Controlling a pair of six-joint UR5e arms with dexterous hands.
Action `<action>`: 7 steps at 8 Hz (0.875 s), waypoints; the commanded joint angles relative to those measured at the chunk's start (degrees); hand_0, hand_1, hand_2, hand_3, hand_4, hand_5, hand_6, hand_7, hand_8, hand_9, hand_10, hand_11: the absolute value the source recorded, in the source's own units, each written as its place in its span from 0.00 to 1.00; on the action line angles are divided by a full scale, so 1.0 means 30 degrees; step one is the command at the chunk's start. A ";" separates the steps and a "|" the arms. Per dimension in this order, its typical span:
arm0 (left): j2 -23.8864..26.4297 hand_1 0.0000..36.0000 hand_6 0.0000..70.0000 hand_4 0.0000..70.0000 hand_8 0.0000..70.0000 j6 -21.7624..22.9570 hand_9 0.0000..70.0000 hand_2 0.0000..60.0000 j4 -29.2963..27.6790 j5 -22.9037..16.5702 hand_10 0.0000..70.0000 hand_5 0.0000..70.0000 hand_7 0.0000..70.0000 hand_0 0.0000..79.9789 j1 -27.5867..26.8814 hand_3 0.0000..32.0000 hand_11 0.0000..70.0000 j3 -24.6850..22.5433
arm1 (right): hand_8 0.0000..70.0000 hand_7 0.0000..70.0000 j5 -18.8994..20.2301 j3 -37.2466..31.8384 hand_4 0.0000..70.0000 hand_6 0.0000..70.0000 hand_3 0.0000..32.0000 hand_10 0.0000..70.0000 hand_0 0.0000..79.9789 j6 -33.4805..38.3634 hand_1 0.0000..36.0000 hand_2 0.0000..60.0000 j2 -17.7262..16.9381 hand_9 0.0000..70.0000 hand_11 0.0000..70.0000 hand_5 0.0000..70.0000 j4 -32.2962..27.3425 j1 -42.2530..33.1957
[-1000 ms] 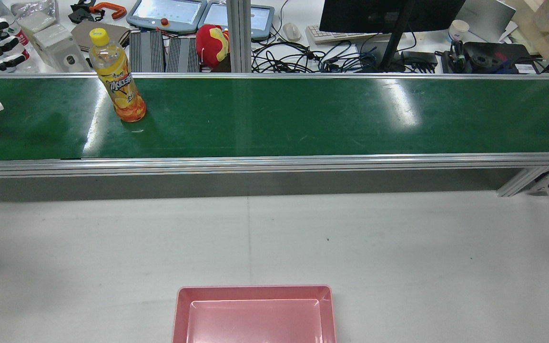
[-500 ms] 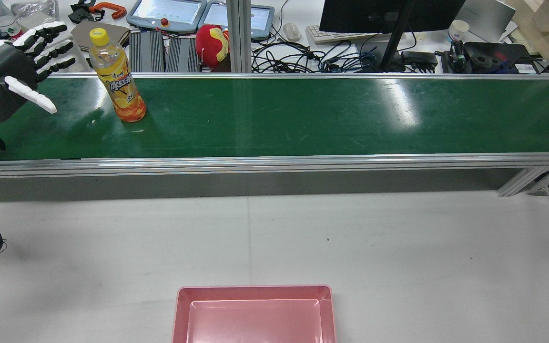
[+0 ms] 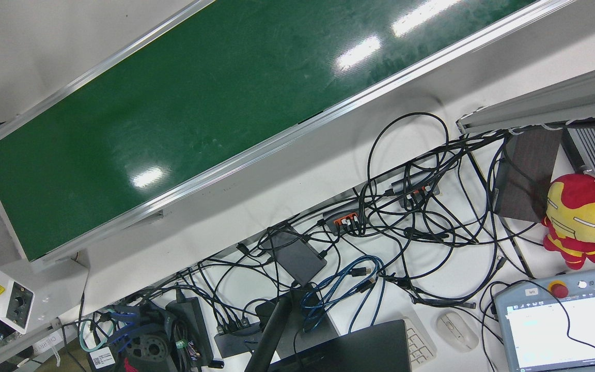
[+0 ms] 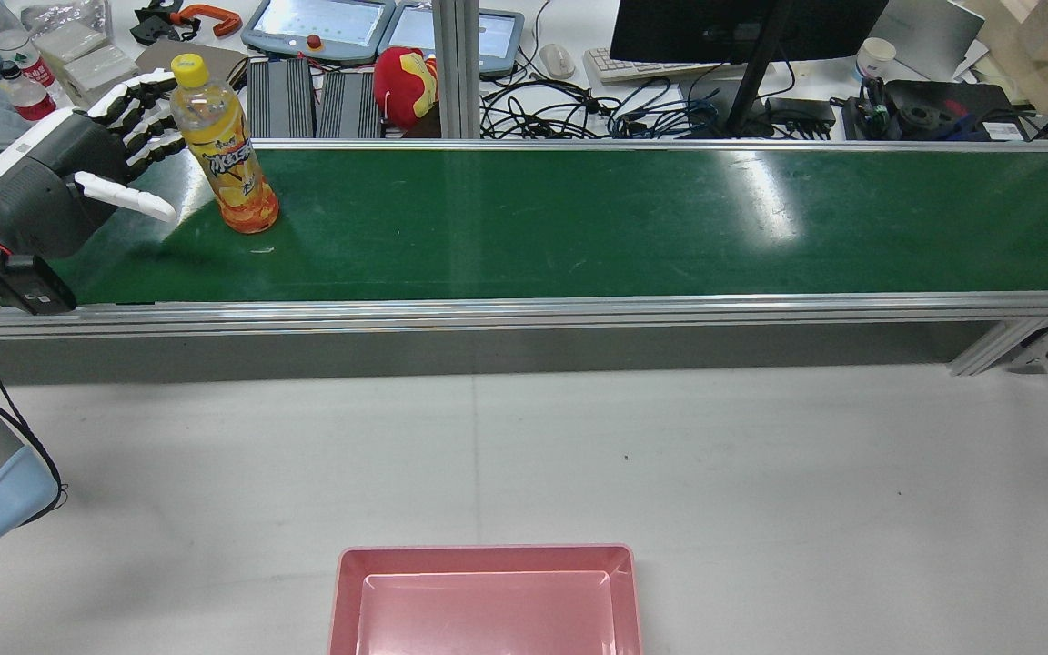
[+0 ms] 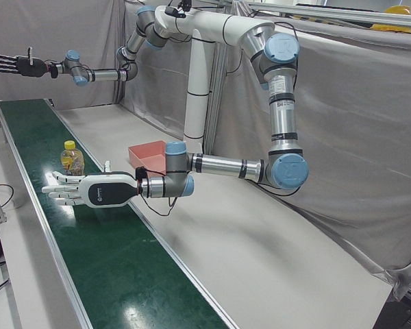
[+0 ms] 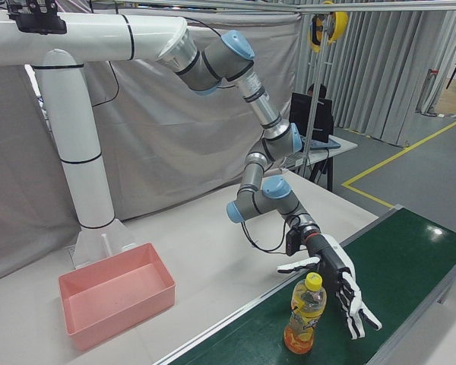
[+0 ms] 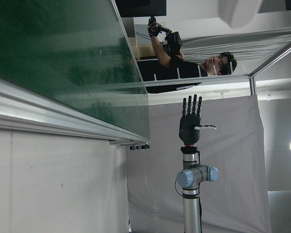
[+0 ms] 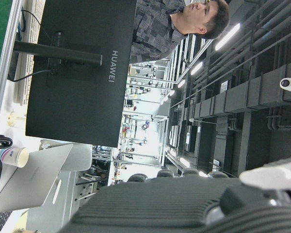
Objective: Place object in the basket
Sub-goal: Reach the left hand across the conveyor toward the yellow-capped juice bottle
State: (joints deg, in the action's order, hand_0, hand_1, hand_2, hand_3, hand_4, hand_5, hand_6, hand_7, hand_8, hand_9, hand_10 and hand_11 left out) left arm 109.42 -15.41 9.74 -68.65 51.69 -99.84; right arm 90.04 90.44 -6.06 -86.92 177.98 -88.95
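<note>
Beside the bottle [image 4: 224,146], the spread, empty left hand [image 4: 78,186]; left-front and the left hand view show the splayed right hand [image 5: 17,65].

A glossy clear-plastic juice bottle [image 4: 224,146] with a yellow cap stands on a glossy, scuffed green belt [image 4: 579,218] framed in brushed aluminium, beside the matt white worktop [image 4: 670,455] and smooth pink plastic basket [image 4: 347,600].

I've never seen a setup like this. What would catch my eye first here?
Probably the yellow-capped orange drink bottle standing upright on the long green conveyor belt, with the left hand spread open right beside it, not yet holding it. Next, the empty pink basket waiting on the white table, and the right hand raised open far down the belt.
</note>
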 commanded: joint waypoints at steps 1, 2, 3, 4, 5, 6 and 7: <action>0.1577 0.38 0.00 0.07 0.11 -0.0020 0.14 0.00 0.1029 0.0179 0.10 0.38 0.00 0.85 -0.0150 0.11 0.18 0.0406 | 0.00 0.00 -0.0012 0.0000 0.00 0.00 0.00 0.00 0.00 0.0000 0.00 0.00 0.0000 0.00 0.00 0.00 0.0000 0.0000; 0.2106 0.38 0.00 0.07 0.11 -0.0020 0.14 0.00 0.1032 0.0179 0.09 0.39 0.00 0.80 -0.0150 0.09 0.17 0.0787 | 0.00 0.00 0.0016 0.0000 0.00 0.00 0.00 0.00 0.00 0.0000 0.00 0.00 0.0000 0.00 0.00 0.00 0.0000 0.0000; 0.2691 0.40 0.00 0.08 0.11 -0.0049 0.14 0.00 0.1090 0.0179 0.10 0.39 0.00 0.77 -0.0179 0.09 0.17 0.1283 | 0.00 0.00 0.0017 0.0000 0.00 0.00 0.00 0.00 0.00 0.0000 0.00 0.00 0.0000 0.00 0.00 0.00 0.0000 0.0000; 0.2958 0.46 0.00 0.08 0.11 -0.0020 0.14 0.00 0.1149 0.0179 0.10 0.41 0.00 0.75 -0.0498 0.07 0.18 0.1462 | 0.00 0.00 -0.0012 0.0000 0.00 0.00 0.00 0.00 0.00 0.0000 0.00 0.00 0.0000 0.00 0.00 0.00 0.0000 0.0000; 0.2961 0.46 0.00 0.08 0.11 -0.0020 0.14 0.00 0.1149 0.0179 0.10 0.41 0.00 0.76 -0.1081 0.07 0.18 0.1493 | 0.00 0.00 0.0016 0.0000 0.00 0.00 0.00 0.00 0.00 0.0000 0.00 0.00 0.0000 0.00 0.00 0.00 0.0000 0.0000; 0.3106 0.50 0.00 0.09 0.12 -0.0020 0.15 0.01 0.1178 0.0208 0.10 0.41 0.00 0.73 -0.1087 0.05 0.18 0.1378 | 0.00 0.00 -0.0012 0.0000 0.00 0.00 0.00 0.00 0.00 0.0000 0.00 0.00 0.0000 0.00 0.00 0.00 0.0000 -0.0029; 0.3108 0.77 0.00 0.11 0.15 0.0038 0.20 0.93 0.1614 0.0208 0.14 0.49 0.00 0.63 -0.1029 0.01 0.23 0.0825 | 0.00 0.00 -0.0013 0.0029 0.00 0.00 0.00 0.00 0.00 0.0000 0.00 0.00 0.0000 0.00 0.00 0.00 0.0000 -0.0029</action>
State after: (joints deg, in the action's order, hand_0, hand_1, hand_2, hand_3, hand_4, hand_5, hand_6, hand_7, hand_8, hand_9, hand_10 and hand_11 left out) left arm 118.29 -15.47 13.18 -68.08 48.95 -95.65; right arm 90.04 90.44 -6.06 -86.92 177.98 -88.97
